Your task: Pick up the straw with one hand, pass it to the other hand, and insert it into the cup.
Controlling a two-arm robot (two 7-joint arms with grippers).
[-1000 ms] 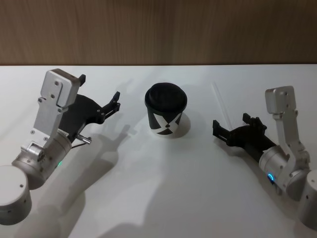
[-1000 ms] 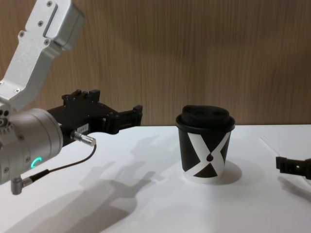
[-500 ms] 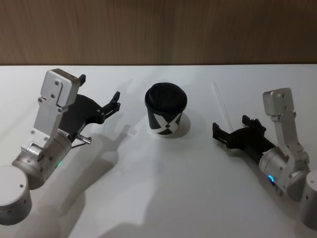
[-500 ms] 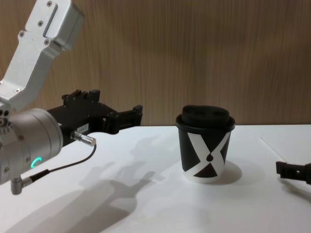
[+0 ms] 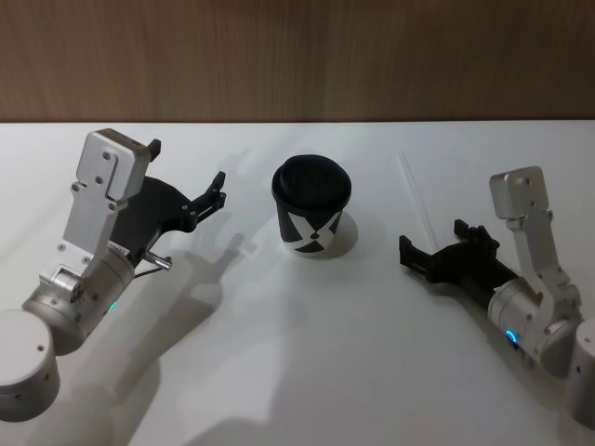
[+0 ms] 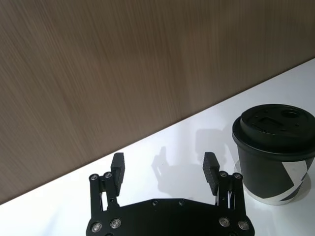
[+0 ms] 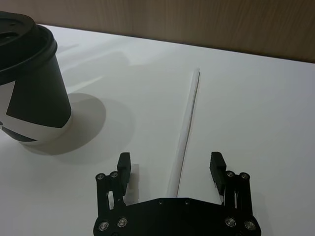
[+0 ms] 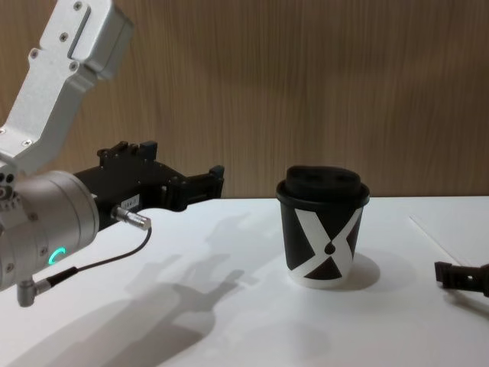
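Table edge: the white table (image 5: 307, 372) ends at the wooden wall (image 5: 297, 56) behind the cup (image 5: 314, 209), and bare surface lies on every side of the cup.
Straw: the straw (image 5: 414, 190) lies flat to the right of the cup and apart from it, pointing toward the wall.
Right gripper: the right gripper (image 5: 433, 238) sits low over the table with its fingers spread. In its wrist view the near end of the straw (image 7: 186, 128) runs between them, with neither fingertip touching it.
Left gripper: the left gripper (image 5: 186, 164) hangs above the table left of the cup, fingers wide apart and holding nothing.
Change: over the last second the right gripper has sunk slightly toward the table (cup, straw and left arm are as they were).
Cup contents: the black lid (image 6: 275, 130) is on, so the inside is hidden.
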